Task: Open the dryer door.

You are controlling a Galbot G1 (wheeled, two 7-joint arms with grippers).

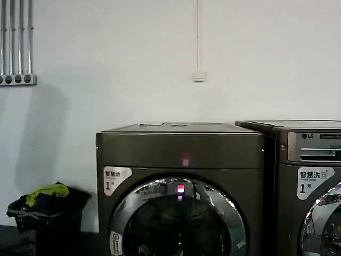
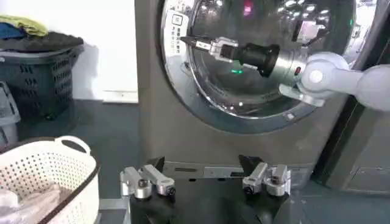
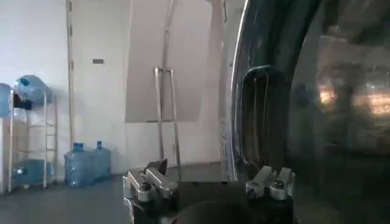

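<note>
While the dryer door (image 1: pixel 180 218) sits flush in the bronze-grey machine's front, apparently shut, the right claw (image 2: pixel 186 41) reaches its left rim, fingers looking spread. Left claw (image 2: pixel 205 182) open, low before machine. Pull remains.

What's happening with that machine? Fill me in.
The robot is working on the dryer door, which looks shut. Its right tool is open and reaches in at the side of the door's chrome ring, close to a dark recess in the rim. The left tool hangs open, low in front of the machine, holding nothing. Nothing is gripped yet.
</note>
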